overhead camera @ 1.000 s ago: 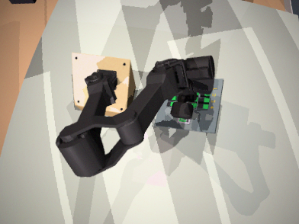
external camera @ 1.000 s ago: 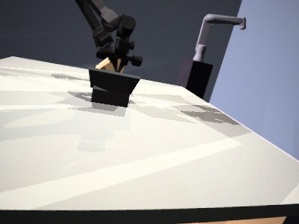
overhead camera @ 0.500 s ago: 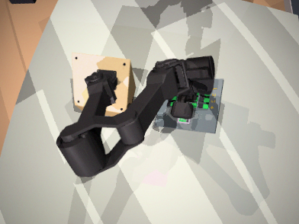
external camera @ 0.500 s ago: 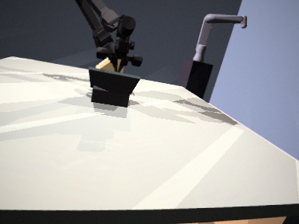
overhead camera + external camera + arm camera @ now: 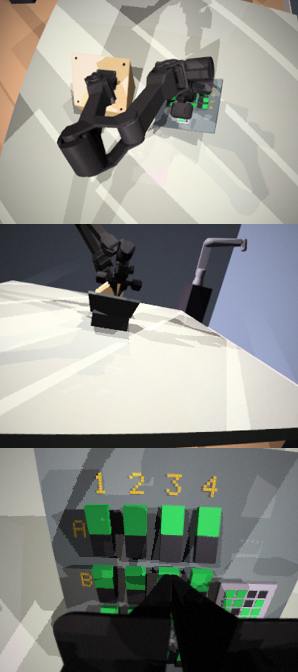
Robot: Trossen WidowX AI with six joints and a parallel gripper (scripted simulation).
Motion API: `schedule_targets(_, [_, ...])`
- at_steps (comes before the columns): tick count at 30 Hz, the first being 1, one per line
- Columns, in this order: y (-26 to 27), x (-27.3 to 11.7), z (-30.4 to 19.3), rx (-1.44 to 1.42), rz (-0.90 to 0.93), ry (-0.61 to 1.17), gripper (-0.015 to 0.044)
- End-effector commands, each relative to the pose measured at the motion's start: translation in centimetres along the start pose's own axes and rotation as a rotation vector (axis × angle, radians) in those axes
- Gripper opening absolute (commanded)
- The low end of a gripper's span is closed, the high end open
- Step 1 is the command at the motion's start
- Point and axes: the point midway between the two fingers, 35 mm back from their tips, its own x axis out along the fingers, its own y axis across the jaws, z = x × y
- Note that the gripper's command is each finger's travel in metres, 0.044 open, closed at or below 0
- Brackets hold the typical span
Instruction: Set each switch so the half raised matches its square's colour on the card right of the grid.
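The tilted grey panel [image 5: 211,123] [image 5: 114,303] [image 5: 260,478] carries rows of green and dark grey switches. In the wrist view, row A [image 5: 173,522] shows four large green far halves above dark near halves. Row B [image 5: 104,577] shows green far halves; the near halves of B3 and B4 are mostly hidden. Lower rows are largely covered. The small card [image 5: 183,121] [image 5: 270,592] shows green, green, dark, dark in its far row and green, green, dark, green in the second; its lower part is hidden. My gripper [image 5: 118,295] [image 5: 169,580] is shut and empty, its tips over B3; contact cannot be told.
The arm's wooden base block [image 5: 84,68] stands left of the panel in the top view. The upper arm and wrist hang over the panel's left and far parts. In the exterior view, a dark box [image 5: 199,302] with a grey jointed arm [image 5: 205,258] stands behind the table.
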Motion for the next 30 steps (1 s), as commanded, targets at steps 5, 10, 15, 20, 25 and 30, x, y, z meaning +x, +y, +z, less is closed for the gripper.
schedule_targets(5, [0.1, 0.1, 0.0, -0.004, 0.003, 0.0, 0.0])
schedule_targets(10, [0.1, 0.2, 0.0, -0.004, 0.003, 0.0, 0.0])
schedule_targets(15, [0.1, 0.3, 0.0, -0.004, 0.003, 0.0, 0.0])
schedule_targets(20, [0.1, 0.3, 0.0, -0.004, 0.003, 0.0, 0.0])
schedule_targets(25, [0.0, 0.2, 0.0, 0.0, 0.001, 0.0, 0.0])
schedule_targets(30, [0.3, -4.6, -0.1, -0.002, 0.009, -0.014, 0.0])
